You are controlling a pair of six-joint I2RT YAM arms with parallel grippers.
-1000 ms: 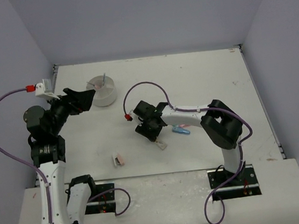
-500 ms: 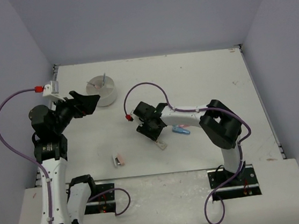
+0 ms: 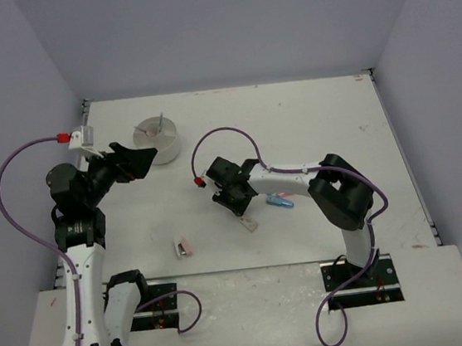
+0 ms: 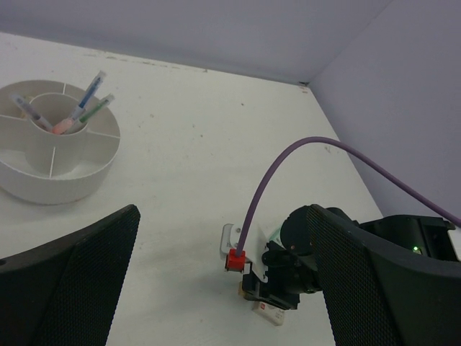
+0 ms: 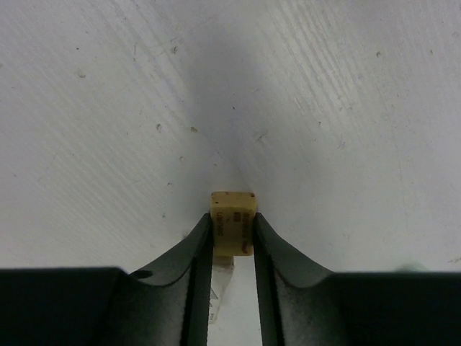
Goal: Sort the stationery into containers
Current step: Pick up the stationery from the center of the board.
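Your left arm is still beside the white dish [image 3: 166, 154] at the far left of the surface [image 3: 309, 122]. The left gripper [image 3: 147, 154] now hangs spread and empty just beside the rim, with pens [image 4: 83, 108] standing inside. Your right gripper [image 3: 236, 199] has barely shifted and is pinching a tan eraser [image 5: 233, 209] mid-surface; you cannot tell whether it is lifted. That piece likely goes in next, while a pink eraser [image 3: 183, 247] and capsule pieces [image 3: 280, 201] wait.

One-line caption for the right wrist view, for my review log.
The right gripper with its fingers pinching a small tan eraser, white table behind.
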